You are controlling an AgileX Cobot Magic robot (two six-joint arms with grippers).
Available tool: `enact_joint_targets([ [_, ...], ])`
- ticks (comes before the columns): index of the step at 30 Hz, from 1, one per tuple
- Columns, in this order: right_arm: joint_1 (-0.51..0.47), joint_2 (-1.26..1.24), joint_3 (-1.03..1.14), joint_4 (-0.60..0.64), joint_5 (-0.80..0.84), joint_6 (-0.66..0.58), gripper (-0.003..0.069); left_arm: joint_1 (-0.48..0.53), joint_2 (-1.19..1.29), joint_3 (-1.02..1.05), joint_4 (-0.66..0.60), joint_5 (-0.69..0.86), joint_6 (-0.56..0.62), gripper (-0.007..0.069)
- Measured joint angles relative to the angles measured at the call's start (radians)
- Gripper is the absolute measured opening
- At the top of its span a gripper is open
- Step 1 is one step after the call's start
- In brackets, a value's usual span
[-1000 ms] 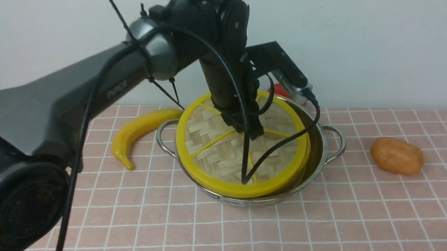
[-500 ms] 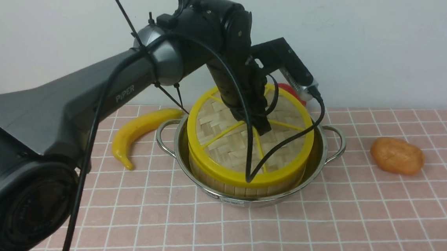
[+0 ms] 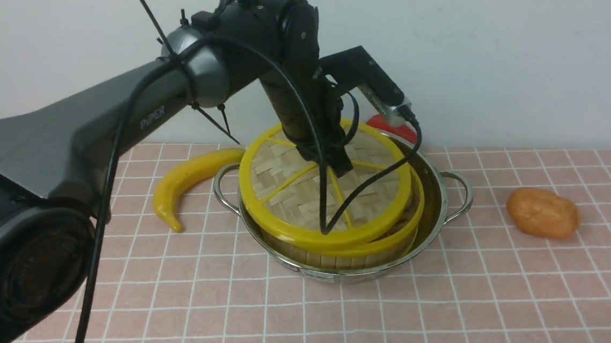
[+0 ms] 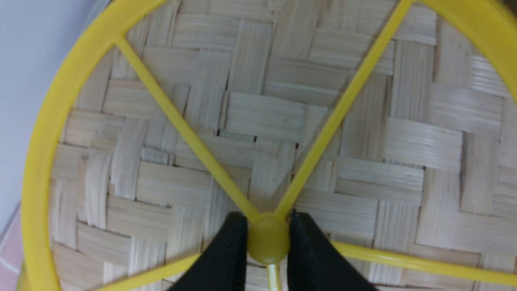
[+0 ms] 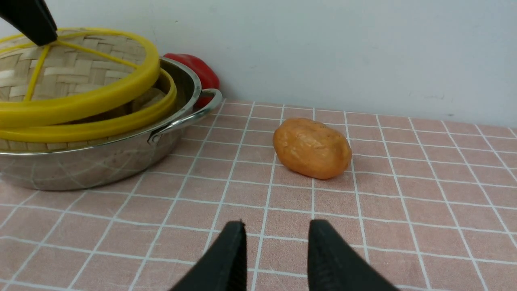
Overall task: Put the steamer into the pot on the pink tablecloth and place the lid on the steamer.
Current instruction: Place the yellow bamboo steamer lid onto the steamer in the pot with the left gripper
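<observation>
**LID HELD ASKEW OVER STEAMER IN POT**

The left gripper was seen clamped on the lid at its centre hub, w/ one black finger pressed to each side of the yellow knob (clearest in the left wrist view). The lid was not seated flat. It was tilted and shifted twd the robot's left, so a crescent of the steamer rim was left uncovered on the right and near sides. In the right wrist view a gap was seen btwn the lid's edge and the steamer's rim on that side, and a pale rounded item could be made out inside the basket. Whether the lid touched the steamer on the far-left side could not be told.

The steamer was set inside the pot, w/ its slatted side showing above the steel rim at the front. The pot was stood on the pink tablecloth, near the wall.

The right gripper was held over bare cloth, well apart from the pot, its fingers parted w/ nothing btwn them.

Other items were noted on the cloth:
- A yellow banana-shaped piece lay just beside the pot on its left.
- An orange lump lay to the right, apart from the pot.
- A red item lay behind the pot, mostly hidden.
</observation>
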Motion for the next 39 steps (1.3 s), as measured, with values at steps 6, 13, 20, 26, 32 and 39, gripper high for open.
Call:
enact_joint_targets([
  [6, 0.000, 0.000, 0.000, 0.000, 0.000, 0.000, 0.0240, -0.002, 0.000, -0.002, -0.002, 0.027, 0.001, 0.0120],
  [13, 0.000, 0.000, 0.000, 0.000, 0.000, 0.000, 0.0240, -0.005, 0.000, -0.071, 0.001, 0.132, -0.005, 0.0120],
  [20, 0.000, 0.000, 0.000, 0.000, 0.000, 0.000, 0.0240, -0.014, 0.000, -0.236, -0.024, 0.147, -0.011, 0.0120],
  [26, 0.000, 0.000, 0.000, 0.000, 0.000, 0.000, 0.0240, -0.015, 0.044, -0.244, -0.026, 0.154, -0.010, 0.0120],
  [32, 0.000, 0.000, 0.000, 0.000, 0.000, 0.000, 0.0240, -0.015, 0.116, -0.244, -0.025, 0.153, -0.012, 0.0120],
  [39, 0.000, 0.000, 0.000, 0.000, 0.000, 0.000, 0.0240, -0.015, 0.124, -0.244, -0.025, 0.145, -0.029, 0.0120],
])
